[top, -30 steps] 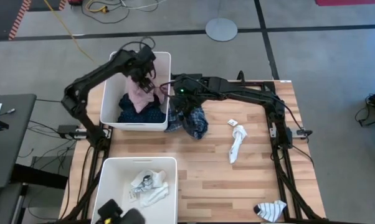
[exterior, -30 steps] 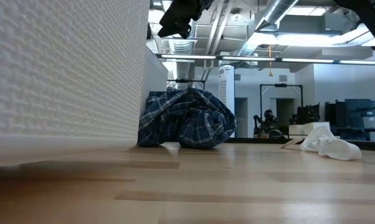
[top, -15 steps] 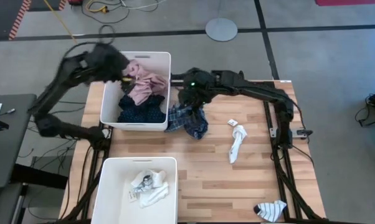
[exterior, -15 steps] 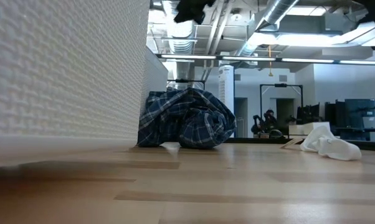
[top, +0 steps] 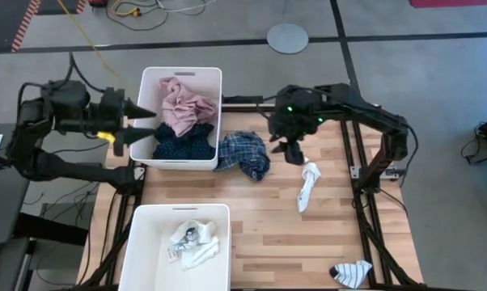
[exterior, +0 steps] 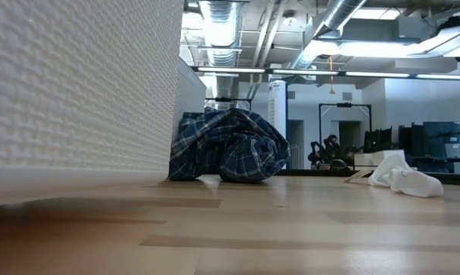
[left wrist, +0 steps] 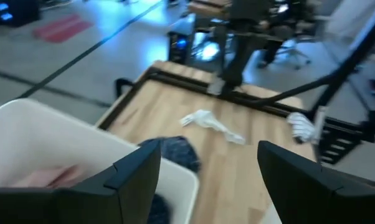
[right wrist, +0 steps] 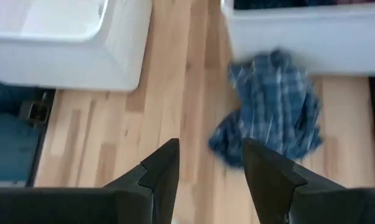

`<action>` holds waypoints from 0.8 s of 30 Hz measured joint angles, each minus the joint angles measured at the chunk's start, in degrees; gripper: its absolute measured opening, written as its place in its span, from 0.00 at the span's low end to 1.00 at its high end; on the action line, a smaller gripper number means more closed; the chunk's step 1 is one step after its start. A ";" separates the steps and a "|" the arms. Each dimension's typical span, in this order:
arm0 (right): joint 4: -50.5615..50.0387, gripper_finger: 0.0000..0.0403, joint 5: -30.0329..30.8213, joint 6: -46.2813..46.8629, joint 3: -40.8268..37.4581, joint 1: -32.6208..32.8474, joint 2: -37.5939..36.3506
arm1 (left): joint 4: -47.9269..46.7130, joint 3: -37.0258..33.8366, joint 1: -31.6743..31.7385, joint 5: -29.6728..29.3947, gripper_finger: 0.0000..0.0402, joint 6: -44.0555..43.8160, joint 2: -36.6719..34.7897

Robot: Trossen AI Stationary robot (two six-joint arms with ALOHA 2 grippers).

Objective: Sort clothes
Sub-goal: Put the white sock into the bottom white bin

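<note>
The pink shirt (top: 181, 101) lies in the far white bin (top: 213, 74) on the navy dotted piece (top: 179, 143). The blue plaid shirt (top: 245, 155) lies crumpled on the table beside that bin; it also shows in the low view (exterior: 230, 145) and the right wrist view (right wrist: 271, 106). My left gripper (top: 142, 123) is open and empty, just left of the bin; its wrist view (left wrist: 206, 180) shows the gap. My right gripper (top: 296, 149) is open and empty above the table, between the plaid shirt and a white sock (top: 308, 186); its wrist view (right wrist: 209, 174) shows the gap.
A near white bin (top: 219, 212) holds white socks (top: 193, 242). A striped sock (top: 350, 273) lies at the table's near right corner. A small white tag (top: 302, 160) lies by the white sock. The bin's wall (exterior: 77, 92) fills the low view's left.
My left gripper has let go of the pink shirt, which now lies in the far bin, and has swung back toward the table's left edge. My right gripper has moved from over the plaid shirt toward the table's right. The plaid shirt has stayed put.
</note>
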 joint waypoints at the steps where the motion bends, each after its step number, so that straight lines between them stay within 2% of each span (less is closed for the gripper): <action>1: -1.42 0.46 0.63 0.89 -0.02 0.48 -0.35 | 1.21 -1.06 -1.25 0.00 0.65 0.00 -0.50; 8: -9.42 0.46 3.82 5.08 -0.02 4.39 -1.78 | 9.10 -11.23 -7.97 -0.11 0.65 0.60 -1.68; 14: -9.51 0.46 3.88 6.29 -0.02 8.58 -2.22 | 16.75 -19.43 -14.97 -0.24 0.65 1.79 0.24; 24: -8.74 0.46 5.28 5.85 -0.02 18.82 -6.53 | 29.68 -23.53 -30.53 -1.72 0.65 6.97 5.67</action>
